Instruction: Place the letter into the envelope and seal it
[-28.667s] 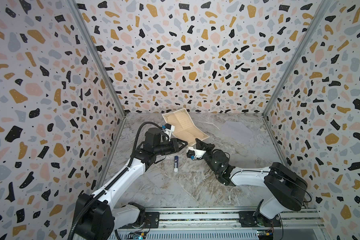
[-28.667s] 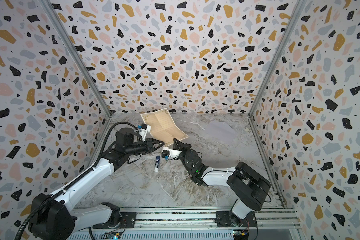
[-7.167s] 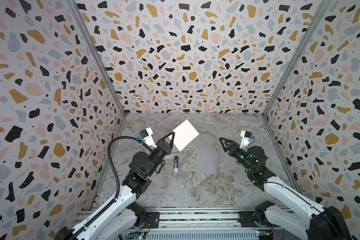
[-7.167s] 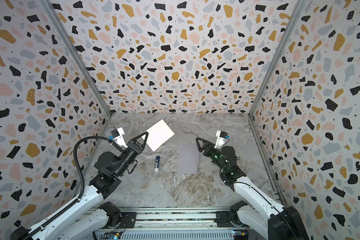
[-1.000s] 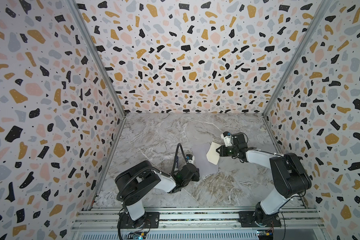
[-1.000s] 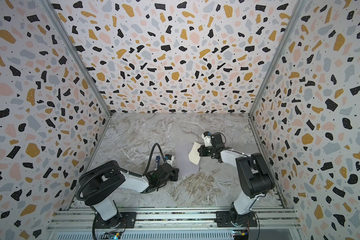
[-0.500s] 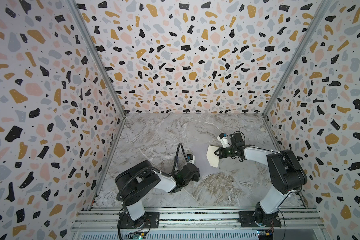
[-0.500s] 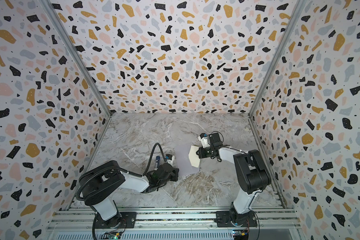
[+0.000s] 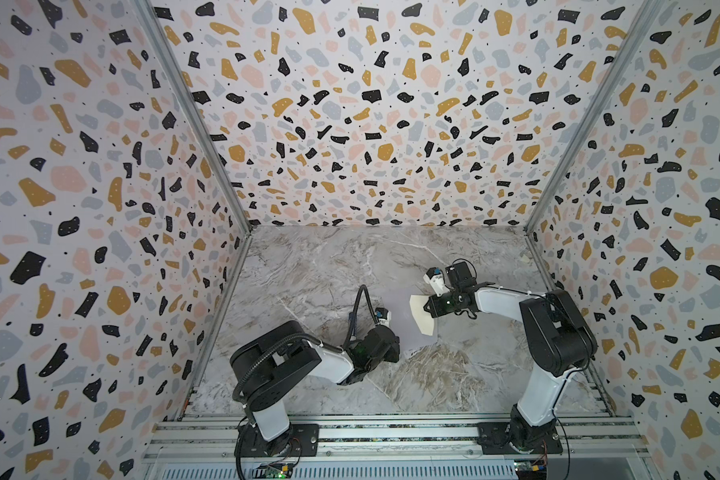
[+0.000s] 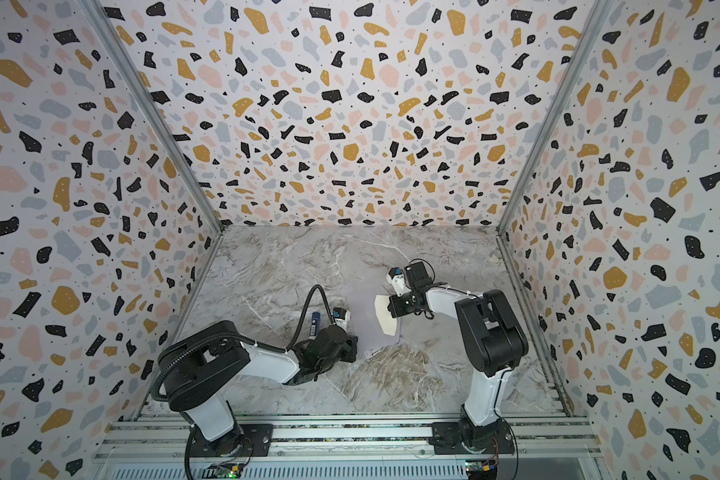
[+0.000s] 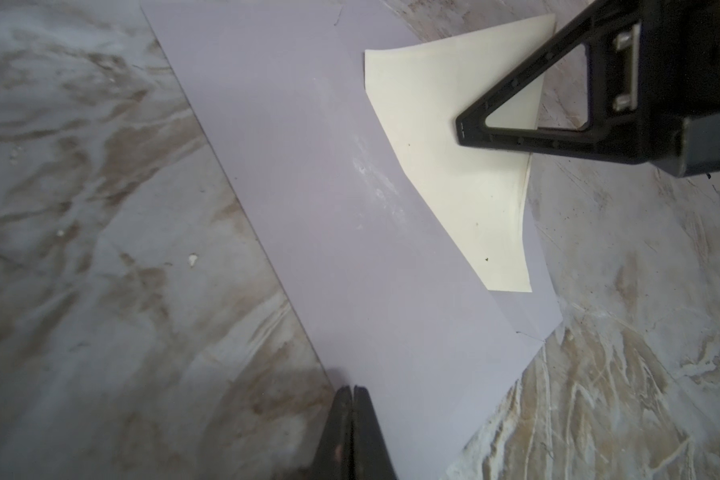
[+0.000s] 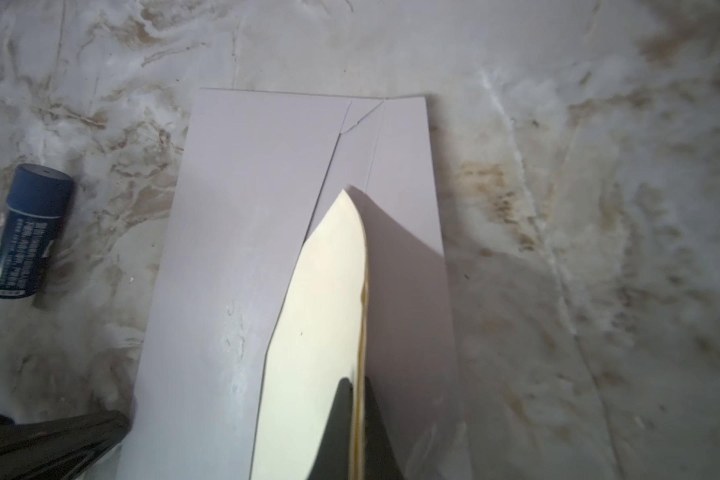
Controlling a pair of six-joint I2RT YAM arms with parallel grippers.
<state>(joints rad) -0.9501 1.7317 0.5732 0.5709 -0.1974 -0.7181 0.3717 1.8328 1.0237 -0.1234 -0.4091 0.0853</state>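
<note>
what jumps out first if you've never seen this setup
The loud terrazzo walls boxing in the marble table catch the eye first. Mid-table, the cream letter, pinched by the right gripper, sits partly tucked into the flat lavender envelope, and the left gripper rests at the envelope's edge with its fingers shut. A dark blue tube lies beside the envelope.

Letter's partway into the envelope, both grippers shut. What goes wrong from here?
1. The letter sits askew to the envelope, with much of it sticking out; pushing on may jam or crease it.
2. The left gripper, shut, meets the envelope only at one edge, so a push could swivel the envelope.
3. The right gripper pinches the letter's edge and the sheet bows up; it may buckle rather than slide.
</note>
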